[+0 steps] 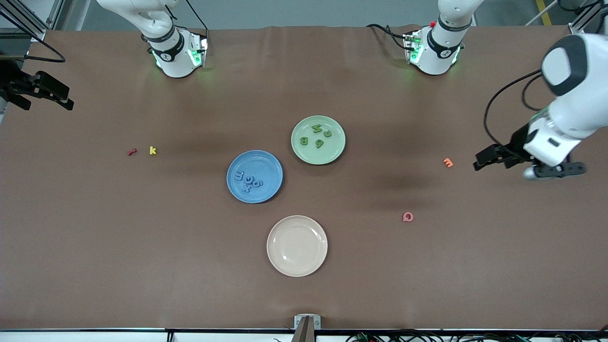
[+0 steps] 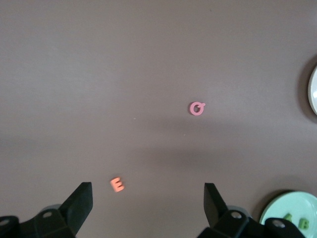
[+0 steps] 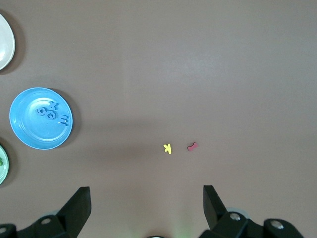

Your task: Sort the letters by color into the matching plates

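Four blue letters (image 1: 249, 180) on blue plate (image 1: 266, 164), four green letters (image 1: 315, 134) on green plate (image 1: 335, 145).

A wide table (image 1: 95, 247) covered in a brown, faintly creased cloth fills the scene under soft, even light; grey floor (image 1: 294, 12) and aluminium framing (image 1: 28, 19) edge the top

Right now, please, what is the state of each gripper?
Left gripper: open, holding nothing, over bare table near the orange letter.
Right gripper: open, holding nothing, over the table at the right arm's end.
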`<state>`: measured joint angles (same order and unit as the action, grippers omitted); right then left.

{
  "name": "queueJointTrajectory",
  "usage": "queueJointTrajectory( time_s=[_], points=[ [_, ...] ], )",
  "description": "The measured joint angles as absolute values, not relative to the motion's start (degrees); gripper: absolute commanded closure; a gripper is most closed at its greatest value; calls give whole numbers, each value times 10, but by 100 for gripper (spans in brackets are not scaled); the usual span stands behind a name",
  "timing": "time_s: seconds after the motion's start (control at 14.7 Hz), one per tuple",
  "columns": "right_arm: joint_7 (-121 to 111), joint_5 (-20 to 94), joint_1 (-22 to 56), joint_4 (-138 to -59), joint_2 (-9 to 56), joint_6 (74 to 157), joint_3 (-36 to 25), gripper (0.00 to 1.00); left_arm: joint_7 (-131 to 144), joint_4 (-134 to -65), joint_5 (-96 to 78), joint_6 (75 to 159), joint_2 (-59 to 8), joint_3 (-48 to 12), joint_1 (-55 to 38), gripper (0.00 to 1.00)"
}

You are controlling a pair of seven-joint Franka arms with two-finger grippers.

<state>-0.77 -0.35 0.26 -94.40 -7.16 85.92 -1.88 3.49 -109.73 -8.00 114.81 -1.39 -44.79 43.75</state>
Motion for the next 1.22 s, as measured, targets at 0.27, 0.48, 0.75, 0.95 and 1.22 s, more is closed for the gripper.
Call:
queueJointTrajectory(
  time_s=[0.27, 0.48, 0.75, 0.95, 1.22],
  points=[
    [-8, -3, 3, -944, -72, 861, -18, 0, 8, -1006, -80, 1051, -8, -436, 469, 1],
    [-8, -3, 6, -944, -72, 861, -18, 0, 0, -946, -74, 1023, -8, -422, 474, 1],
    [-8, -3, 8, -944, -72, 861, -19, 0, 0, -903, -53, 1018, -8, -422, 474, 1],
    [-8, -3, 8, -944, -72, 860, -20, 0, 0, -897, -52, 1018, -9, -422, 474, 1],
    [-8, -3, 8, -944, -72, 859, -20, 0, -1, -883, -47, 1016, -9, -424, 473, 1]
  ],
)
